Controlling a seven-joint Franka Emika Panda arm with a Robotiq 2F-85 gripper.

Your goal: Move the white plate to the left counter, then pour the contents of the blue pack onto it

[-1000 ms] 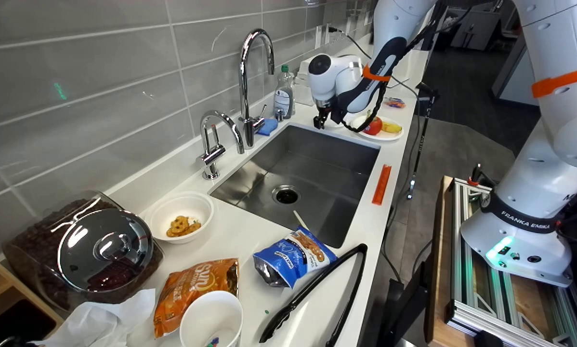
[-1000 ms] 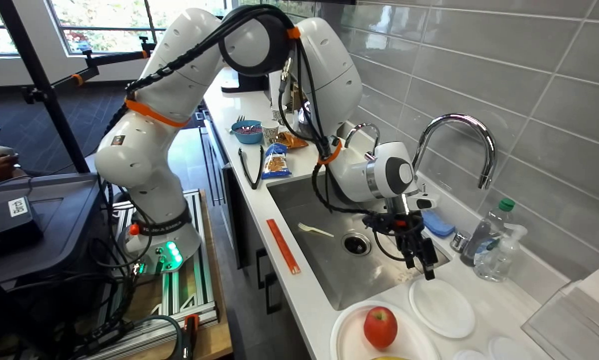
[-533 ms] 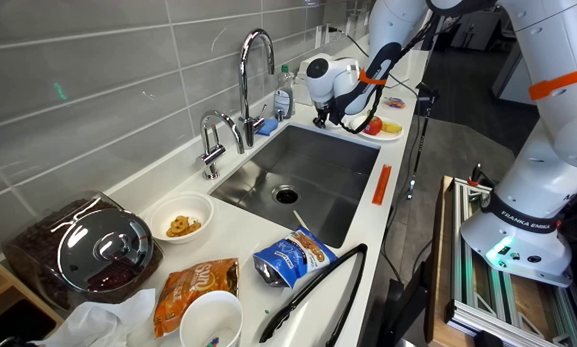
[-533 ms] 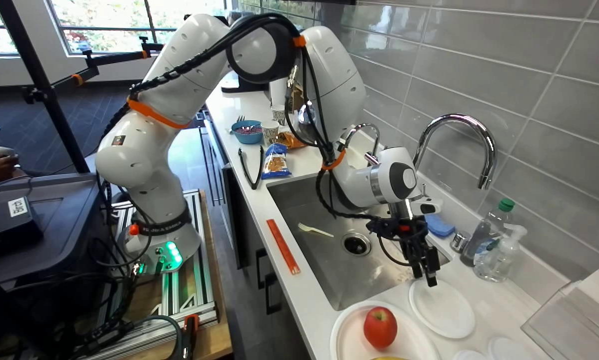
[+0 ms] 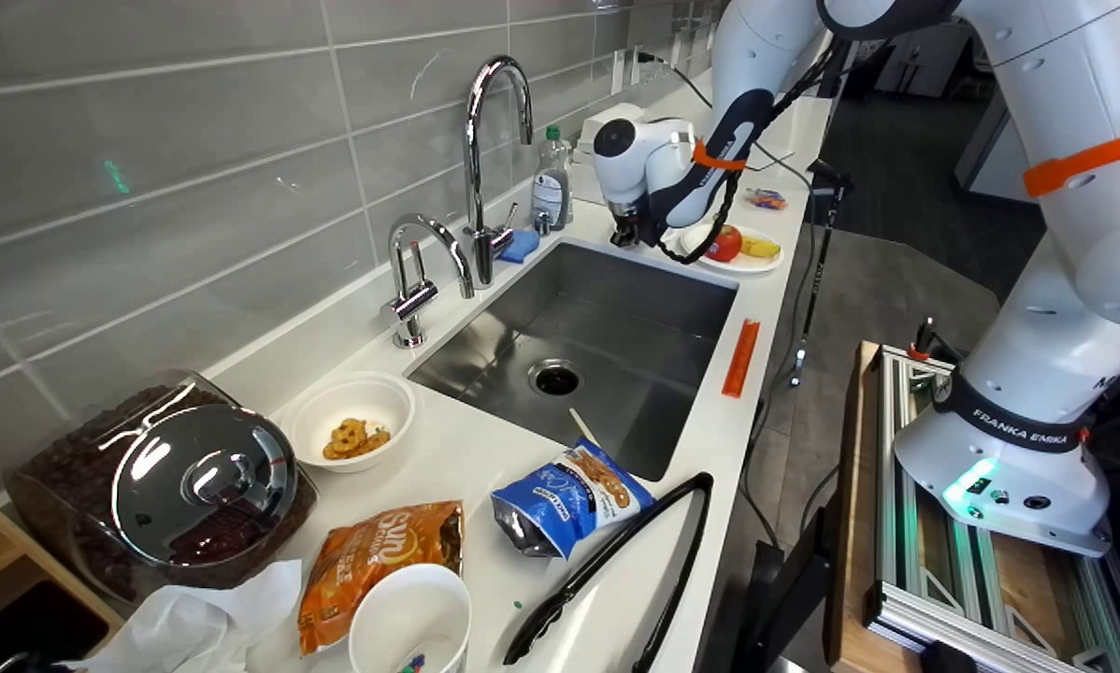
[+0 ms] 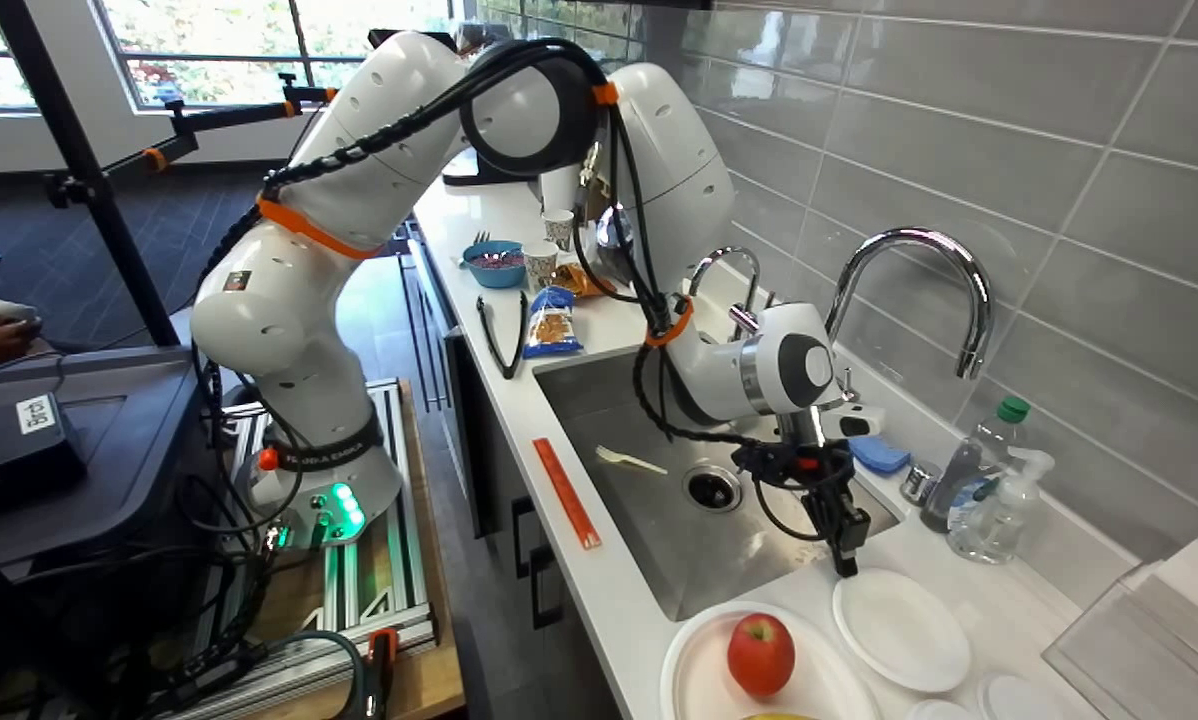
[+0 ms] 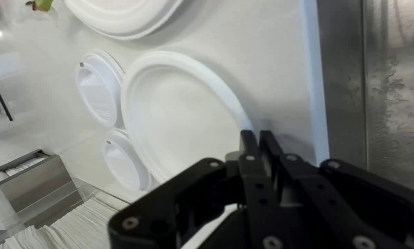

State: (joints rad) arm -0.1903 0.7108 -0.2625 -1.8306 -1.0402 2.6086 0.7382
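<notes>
In an exterior view, we are seeing the blue pack lying on the counter beside the tongs. In an exterior view, we are finding the white plate resting between the apple and the green-capped bottle. In the wrist view, we are watching the pincer standing narrow, its fingers pinching the plate's rim.

A round, shallow white plate with a raised rim is seen face up on the right counter, near the sink; in the wrist view, one stretch of its rim is hidden. On the left counter, across the sink from the plate, a blue-and-white snack pack is seen with its printed front turned up and brown crisps pictured on it. One end is crumpled, with a silvery lining exposed; the other is set close to the sink's edge.
</notes>
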